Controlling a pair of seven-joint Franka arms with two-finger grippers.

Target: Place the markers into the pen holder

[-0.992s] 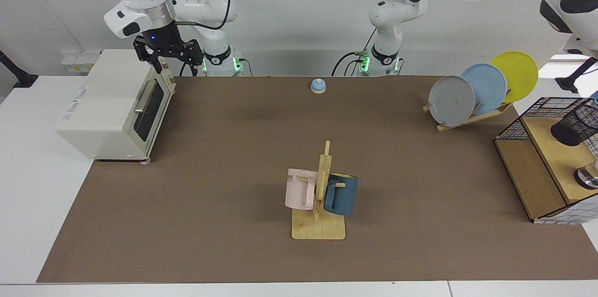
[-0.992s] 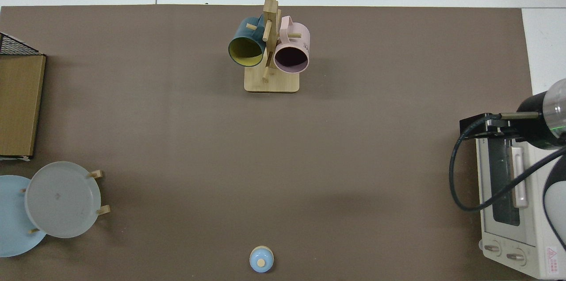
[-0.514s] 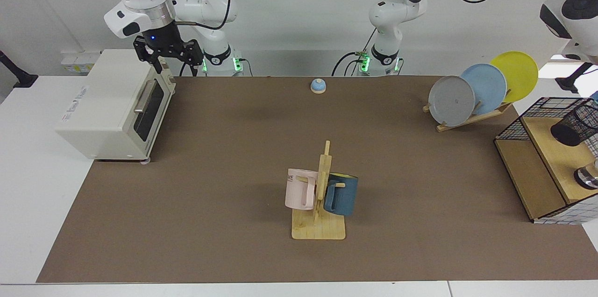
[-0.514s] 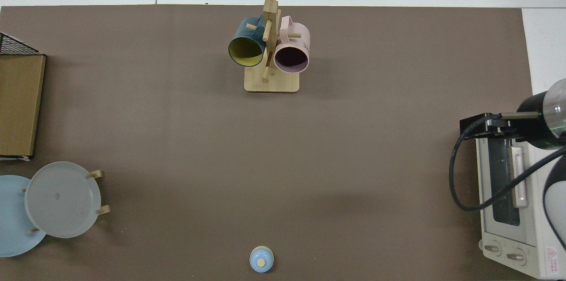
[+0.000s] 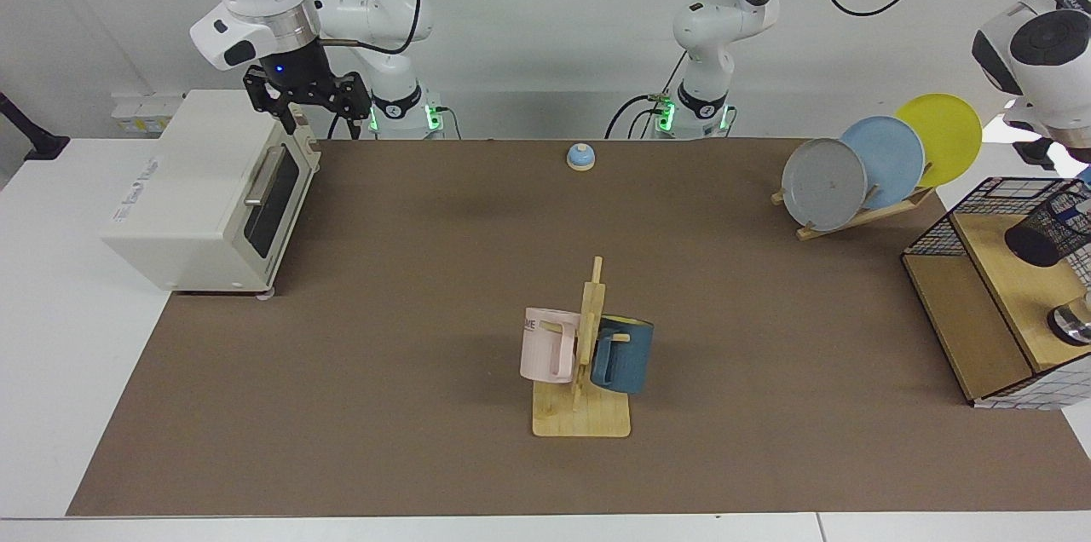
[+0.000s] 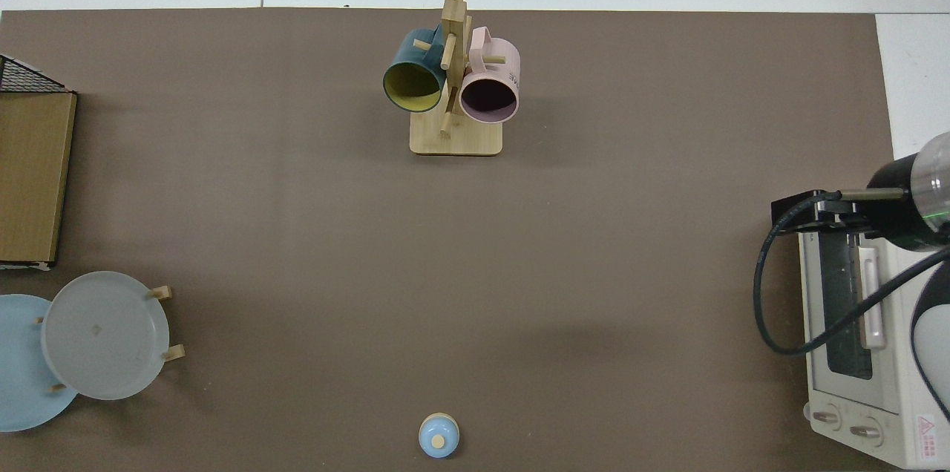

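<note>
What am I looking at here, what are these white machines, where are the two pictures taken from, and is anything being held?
These are two white robot arms bolted at a table's far edge. One picture faces them across the table; the other looks straight down.

The right gripper hangs open and empty above the toaster oven; that arm waits. The left arm reaches to the wire basket shelf, where the pen holder stands; its gripper is out of view, and I can't make out a marker.

On the brown mat: a mug rack with a pink mug and blue mug, a small bell, and a plate rack.
</note>
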